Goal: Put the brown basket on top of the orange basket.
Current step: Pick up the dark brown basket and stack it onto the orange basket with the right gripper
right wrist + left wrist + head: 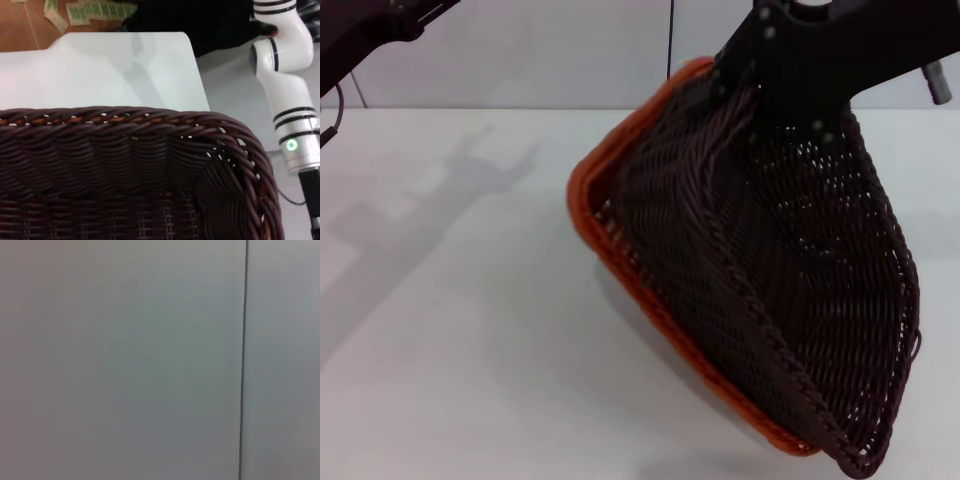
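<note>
The brown basket [790, 290] hangs tilted on the right of the head view, its open side facing the camera and right. It lies inside the orange basket [588, 205], whose rim shows along its left and lower edges. My right gripper [790, 95] is at the brown basket's upper far rim and holds it. The right wrist view shows the brown basket's braided rim [125, 117] close up, with bits of the orange basket [75, 120] through the weave. My left arm [380, 30] is parked high at the top left, and its gripper is out of view.
The white table [450, 320] spreads to the left and front of the baskets. A pale wall [125, 360] stands behind it. In the right wrist view a white robot arm segment [285, 90] stands beyond the table's edge [197, 75].
</note>
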Controlling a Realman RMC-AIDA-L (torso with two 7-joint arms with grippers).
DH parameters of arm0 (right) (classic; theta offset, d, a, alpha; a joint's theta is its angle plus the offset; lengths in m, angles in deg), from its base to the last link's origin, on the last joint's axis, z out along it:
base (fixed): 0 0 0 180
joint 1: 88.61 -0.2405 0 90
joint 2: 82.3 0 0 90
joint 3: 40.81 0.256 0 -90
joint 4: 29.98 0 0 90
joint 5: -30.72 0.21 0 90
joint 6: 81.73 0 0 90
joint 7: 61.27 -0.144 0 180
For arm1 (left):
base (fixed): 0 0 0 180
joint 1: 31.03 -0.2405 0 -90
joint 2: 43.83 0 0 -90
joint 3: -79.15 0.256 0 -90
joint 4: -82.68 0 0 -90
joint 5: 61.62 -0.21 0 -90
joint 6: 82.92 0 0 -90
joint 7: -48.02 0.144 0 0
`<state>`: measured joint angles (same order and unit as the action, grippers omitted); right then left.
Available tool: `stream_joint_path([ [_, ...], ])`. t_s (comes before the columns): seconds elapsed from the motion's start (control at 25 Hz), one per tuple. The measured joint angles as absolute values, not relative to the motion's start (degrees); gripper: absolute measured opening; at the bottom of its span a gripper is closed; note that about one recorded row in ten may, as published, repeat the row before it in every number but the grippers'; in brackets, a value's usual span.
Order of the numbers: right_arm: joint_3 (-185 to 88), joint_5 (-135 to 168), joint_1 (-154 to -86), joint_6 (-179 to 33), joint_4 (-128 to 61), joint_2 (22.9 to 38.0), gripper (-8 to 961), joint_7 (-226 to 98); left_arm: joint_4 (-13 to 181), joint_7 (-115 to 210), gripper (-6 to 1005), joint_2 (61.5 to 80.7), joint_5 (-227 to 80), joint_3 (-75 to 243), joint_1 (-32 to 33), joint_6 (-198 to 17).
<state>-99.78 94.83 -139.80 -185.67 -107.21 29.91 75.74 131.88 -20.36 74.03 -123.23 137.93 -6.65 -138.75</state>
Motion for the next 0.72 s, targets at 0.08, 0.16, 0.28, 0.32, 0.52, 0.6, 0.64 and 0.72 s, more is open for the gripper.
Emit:
stream_joint_path([
  [0.08,-99.79,94.51,-139.94,-185.35,-106.92,30.06,174,75.77,131.89,-20.36,846,74.03,-123.21,137.93,-6.73,-138.83],
  [0.16,-99.78,94.10,-140.11,-184.55,-106.58,30.55,177,75.80,131.88,-20.36,846,74.03,-123.20,137.93,-6.75,-138.86],
  [0.28,-99.68,92.49,-140.13,-182.89,-107.50,32.01,180,75.05,131.89,-20.36,846,74.03,-123.17,137.94,-6.80,-138.89],
  [0.32,-99.68,92.49,-140.13,-182.89,-107.50,32.01,181,75.05,131.89,-20.36,846,74.03,-123.16,137.94,-6.80,-138.90],
  [0.52,-99.04,91.13,-138.91,-176.23,-109.08,35.08,187,74.17,131.90,-20.36,846,74.00,-123.13,137.88,-6.80,-138.91],
  [0.6,-99.84,90.99,-138.12,-173.01,-109.38,35.80,189,74.39,131.90,-20.36,846,73.98,-123.13,137.54,-6.78,-138.91],
  [0.64,-99.84,90.99,-138.12,-173.01,-109.38,35.80,190,74.39,131.90,-20.36,846,73.98,-123.13,137.54,-6.78,-138.91],
  [0.72,-100.00,90.58,-138.40,-172.45,-109.14,35.84,192,73.92,131.90,-20.36,846,73.98,-123.13,137.47,-6.78,-138.91],
])
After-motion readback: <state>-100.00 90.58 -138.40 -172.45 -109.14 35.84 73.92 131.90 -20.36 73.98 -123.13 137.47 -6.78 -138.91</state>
